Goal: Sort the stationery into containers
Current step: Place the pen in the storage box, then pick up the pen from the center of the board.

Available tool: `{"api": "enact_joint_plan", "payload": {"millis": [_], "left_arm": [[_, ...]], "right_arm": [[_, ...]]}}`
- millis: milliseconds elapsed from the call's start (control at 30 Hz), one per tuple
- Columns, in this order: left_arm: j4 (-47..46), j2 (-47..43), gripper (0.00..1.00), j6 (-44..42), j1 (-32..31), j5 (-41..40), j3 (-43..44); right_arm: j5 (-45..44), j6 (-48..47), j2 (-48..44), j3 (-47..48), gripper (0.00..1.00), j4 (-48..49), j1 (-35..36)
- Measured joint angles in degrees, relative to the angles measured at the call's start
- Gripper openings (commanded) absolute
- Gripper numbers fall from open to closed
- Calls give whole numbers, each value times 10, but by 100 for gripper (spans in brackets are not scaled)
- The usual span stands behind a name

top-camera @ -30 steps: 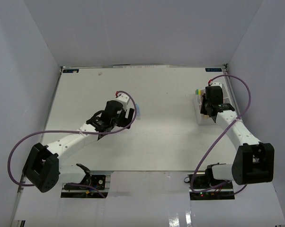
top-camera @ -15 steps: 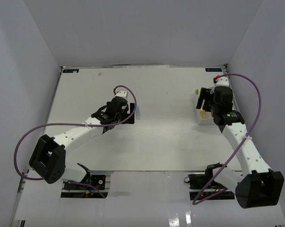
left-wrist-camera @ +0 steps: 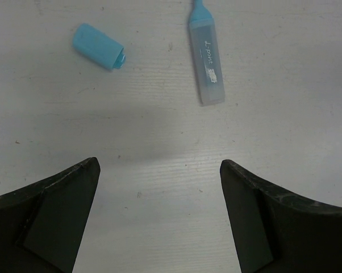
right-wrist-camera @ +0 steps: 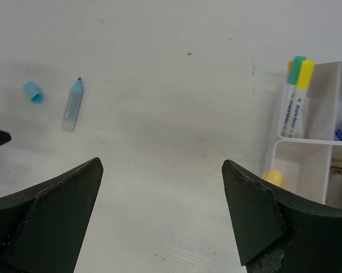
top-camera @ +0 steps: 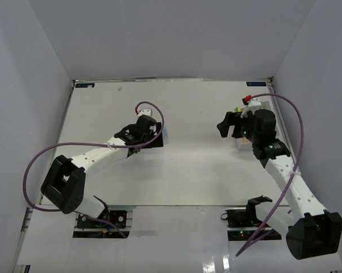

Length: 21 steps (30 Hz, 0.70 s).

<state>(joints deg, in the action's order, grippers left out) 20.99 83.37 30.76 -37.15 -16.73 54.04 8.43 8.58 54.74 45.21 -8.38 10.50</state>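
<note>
Right tool [right-wrist-camera: 161, 165]: just released, empty, backed off the organizer box [right-wrist-camera: 330, 142]; deposit judged done.
Left tool [left-wrist-camera: 159, 165]: spread open; highlighter [left-wrist-camera: 207, 65] ahead, unsorted.

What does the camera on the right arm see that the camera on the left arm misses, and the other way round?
Only the right wrist view shows the white organizer box, with two markers in one compartment and a yellow item in another. Only the left wrist view is close enough to show lettering on the highlighter. Both show that uncapped highlighter and its light-blue cap lying apart on the table. Each also frames its own open gripper: left gripper, right gripper.
</note>
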Motion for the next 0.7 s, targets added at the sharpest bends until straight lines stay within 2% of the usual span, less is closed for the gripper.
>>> {"api": "enact_joint_plan", "payload": {"millis": [133, 300, 567, 700], "left_arm": [[6, -8, 98, -3, 15, -3, 0], [17, -33, 98, -18, 57, 9, -7], [25, -114, 98, -53, 153, 50, -59], [26, -134, 98, -69, 164, 58, -85]], "right_arm": [[2, 0, 46, 5, 92, -2, 63], [-29, 10, 147, 74, 91, -23, 155], [-87, 35, 352, 261, 87, -83, 256], [-114, 41, 461, 378, 87, -133, 289]]}}
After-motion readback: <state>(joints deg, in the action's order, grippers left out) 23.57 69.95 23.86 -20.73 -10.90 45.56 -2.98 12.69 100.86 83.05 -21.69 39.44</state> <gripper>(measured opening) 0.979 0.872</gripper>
